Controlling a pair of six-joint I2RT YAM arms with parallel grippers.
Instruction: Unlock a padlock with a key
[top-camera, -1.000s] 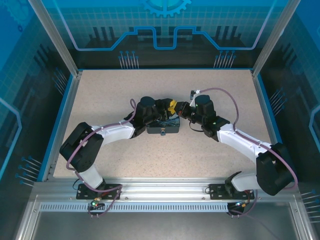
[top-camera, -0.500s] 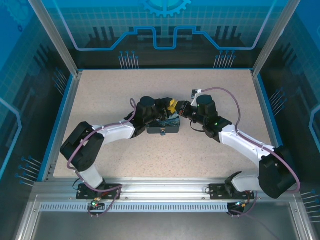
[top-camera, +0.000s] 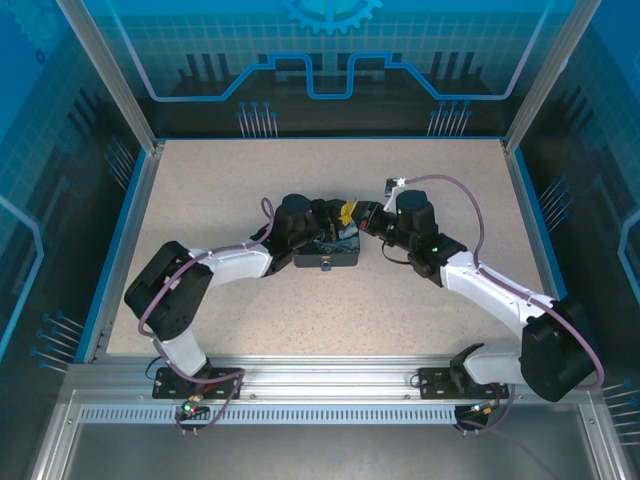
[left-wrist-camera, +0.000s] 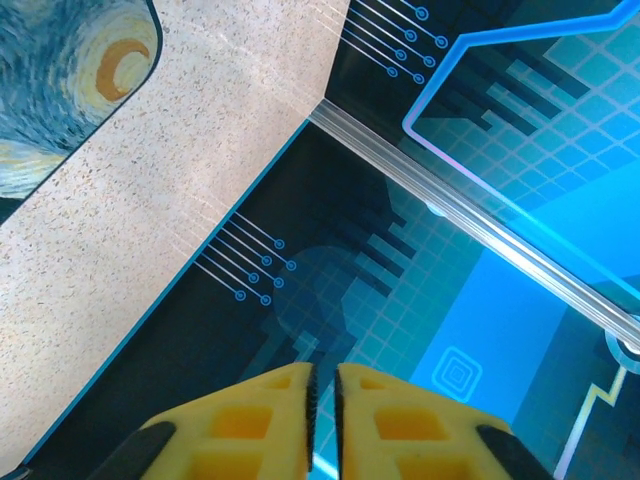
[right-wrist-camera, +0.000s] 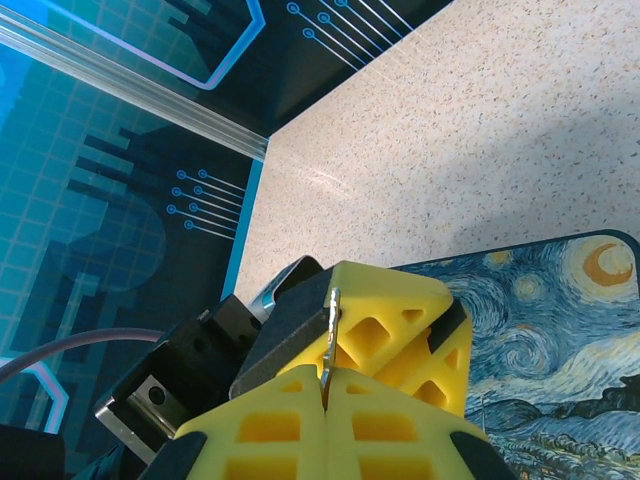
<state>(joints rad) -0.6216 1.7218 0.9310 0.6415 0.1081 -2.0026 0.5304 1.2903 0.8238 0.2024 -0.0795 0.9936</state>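
L wrist cam: the L gripper (left-wrist-camera: 322, 388) has its two yellow fingers pressed almost together, w/ just a thin slit between them. Can't tell if anything is in the slit. A corner of the box (left-wrist-camera: 50, 90) is up in the top left. It is painted w/ blue swirls & a yellow moon. The box lies on the speckled table (left-wrist-camera: 150, 230), and past the table edge is a blue wall w/ line patterns.

R wrist cam: the R gripper (right-wrist-camera: 326, 388) has its yellow fingers squeezed tight on the key (right-wrist-camera: 330, 335), a thin grey metal strip seen edge-on. The key sticks up out of the fingertips. Its top end touches the yellow fingers of the L gripper, which sits just behind. This cam shows more of the box paint, w/ swirls, stars & the moon, off to the right side.

Top cam: both arms reach in to the middle of the table. The two grippers meet tip to tip over the far edge of the box. A bit of yellow shows where they meet. The key is too small to make out from up here.
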